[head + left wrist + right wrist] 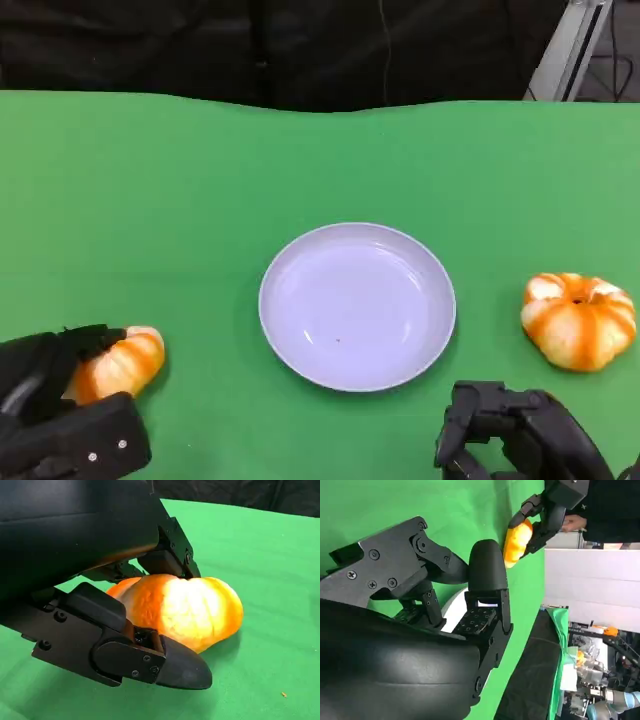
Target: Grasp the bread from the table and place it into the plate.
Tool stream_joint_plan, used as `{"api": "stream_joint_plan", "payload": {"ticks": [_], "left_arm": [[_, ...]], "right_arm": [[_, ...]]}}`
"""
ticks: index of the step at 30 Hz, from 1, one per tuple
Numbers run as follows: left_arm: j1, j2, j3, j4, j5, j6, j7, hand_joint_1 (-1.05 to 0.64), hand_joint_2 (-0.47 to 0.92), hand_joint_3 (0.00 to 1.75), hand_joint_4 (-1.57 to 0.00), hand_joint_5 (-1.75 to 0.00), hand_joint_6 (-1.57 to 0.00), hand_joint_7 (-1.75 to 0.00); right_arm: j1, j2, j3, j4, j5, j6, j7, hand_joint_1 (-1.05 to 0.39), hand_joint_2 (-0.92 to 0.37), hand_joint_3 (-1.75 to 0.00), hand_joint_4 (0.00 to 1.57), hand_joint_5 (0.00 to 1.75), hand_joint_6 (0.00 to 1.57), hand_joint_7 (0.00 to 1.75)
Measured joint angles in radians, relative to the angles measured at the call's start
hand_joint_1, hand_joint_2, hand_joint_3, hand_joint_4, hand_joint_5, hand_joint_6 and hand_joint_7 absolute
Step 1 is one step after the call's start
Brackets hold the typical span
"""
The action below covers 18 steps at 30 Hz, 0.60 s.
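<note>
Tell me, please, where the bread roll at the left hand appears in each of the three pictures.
Head view: the bread roll lies at the lower left, between the left hand's fingers.
Left wrist view: it fills the middle, between the black fingers.
Right wrist view: it is small, near the top, between the far hand's open fingers.
Shared landmark: the green tablecloth; the plate is near the head view's middle.

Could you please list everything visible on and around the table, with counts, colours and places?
bread: one, orange and white, near left of the table, between the left hand's fingers.
second bread: one, orange and white, on the cloth right of the plate, apart from it.
plate: one, pale lilac, middle of the table, holding nothing.
table cloth: one, green, covering the table.
left hand: one, black, its fingers around the bread.
right hand: one, black, near right, holding nothing.
</note>
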<state>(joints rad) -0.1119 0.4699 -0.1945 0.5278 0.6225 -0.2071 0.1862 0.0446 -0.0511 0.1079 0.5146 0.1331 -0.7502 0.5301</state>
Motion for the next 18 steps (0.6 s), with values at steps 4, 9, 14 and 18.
{"api": "stream_joint_plan", "payload": {"ticks": [4,9,14,18], "left_arm": [[0.000,0.000,0.000,0.000,0.000,0.000,0.000,-0.89,0.92,0.20,-0.64,0.00,-0.71,0.00],[0.000,0.000,0.000,0.000,0.000,0.000,0.000,-0.89,0.92,0.20,-0.64,0.00,-0.71,0.00],[0.000,0.000,0.000,0.000,0.000,0.000,0.000,-0.89,0.92,0.20,-0.64,0.00,-0.71,0.00],[0.000,0.000,0.000,0.000,0.000,0.000,0.000,-0.89,0.92,0.20,-0.64,0.00,-0.71,0.00]], "right_arm": [[0.000,0.000,0.000,0.000,0.000,0.000,0.000,-0.11,-0.61,-0.97,0.82,1.56,0.84,1.29],[0.000,0.000,0.000,0.000,0.000,0.000,0.000,-0.11,-0.61,-0.97,0.82,1.56,0.84,1.29],[0.000,0.000,0.000,0.000,0.000,0.000,0.000,-0.11,-0.61,-0.97,0.82,1.56,0.84,1.29],[0.000,0.000,0.000,0.000,0.000,0.000,0.000,-0.11,-0.61,-0.97,0.82,1.56,0.84,1.29]]}}
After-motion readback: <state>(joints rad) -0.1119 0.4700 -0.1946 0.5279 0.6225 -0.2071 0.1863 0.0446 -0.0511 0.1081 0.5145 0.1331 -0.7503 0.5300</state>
